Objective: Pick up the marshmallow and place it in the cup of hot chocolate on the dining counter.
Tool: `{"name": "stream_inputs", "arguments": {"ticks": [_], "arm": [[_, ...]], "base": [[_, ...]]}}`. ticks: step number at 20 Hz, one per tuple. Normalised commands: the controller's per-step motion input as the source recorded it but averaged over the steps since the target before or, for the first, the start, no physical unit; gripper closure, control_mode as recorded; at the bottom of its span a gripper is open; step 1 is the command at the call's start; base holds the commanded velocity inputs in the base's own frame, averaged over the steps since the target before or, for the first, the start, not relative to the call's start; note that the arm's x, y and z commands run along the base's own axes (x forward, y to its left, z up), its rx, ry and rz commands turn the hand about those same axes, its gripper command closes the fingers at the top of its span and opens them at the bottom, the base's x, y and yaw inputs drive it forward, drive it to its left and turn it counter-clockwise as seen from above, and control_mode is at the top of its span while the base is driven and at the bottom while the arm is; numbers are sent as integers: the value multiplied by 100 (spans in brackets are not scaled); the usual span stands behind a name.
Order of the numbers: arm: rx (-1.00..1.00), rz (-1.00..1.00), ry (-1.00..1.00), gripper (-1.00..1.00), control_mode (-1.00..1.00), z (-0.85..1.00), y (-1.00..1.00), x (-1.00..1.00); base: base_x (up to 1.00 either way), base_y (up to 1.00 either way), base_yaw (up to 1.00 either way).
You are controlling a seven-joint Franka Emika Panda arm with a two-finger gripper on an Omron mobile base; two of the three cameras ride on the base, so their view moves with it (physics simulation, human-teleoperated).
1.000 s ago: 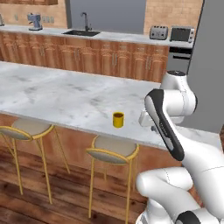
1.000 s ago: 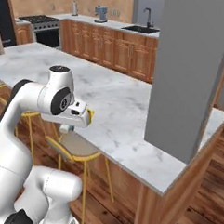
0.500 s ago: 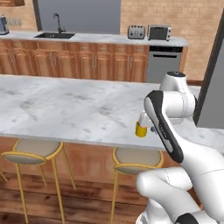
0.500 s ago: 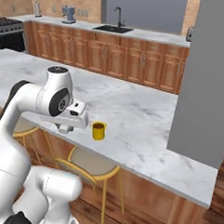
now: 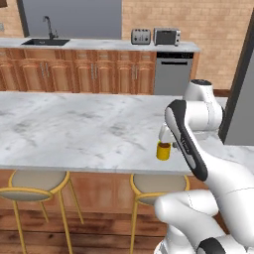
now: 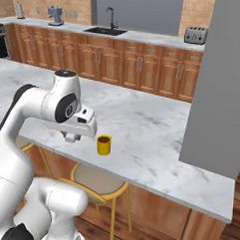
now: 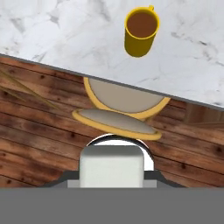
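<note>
One marshmallow (image 7: 112, 166), off-white and blocky, sat clenched in the gripper (image 7: 112, 177), filling the gap at the fingertips in the hand view. The cup of hot chocolate (image 6: 104, 145) stood upright on the dining counter (image 6: 155, 144) near its front edge, just beside the gripper, above a gold-framed stool (image 7: 120, 114).

We see two gold-framed stools (image 5: 34, 182) tucked under the counter's near edge, and along the back worktop (image 5: 99, 43) a sink faucet (image 5: 48, 24), a toaster (image 5: 141, 35) and a toaster oven (image 5: 166, 36).
</note>
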Motion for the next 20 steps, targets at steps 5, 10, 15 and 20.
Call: {"name": "stream_inputs", "arguments": {"ticks": [5, 10, 15, 20], "arm": [[0, 0, 9, 100, -100, -13, 0, 36], [-1, 3, 26, 100, -100, -12, 0, 78], [0, 0, 3, 100, -100, -25, 0, 78], [0, 0, -5, 100, -100, -31, 0, 59]], "base": [[8, 0, 0], [0, 0, 0], [0, 0, 0], [0, 0, 0]]}}
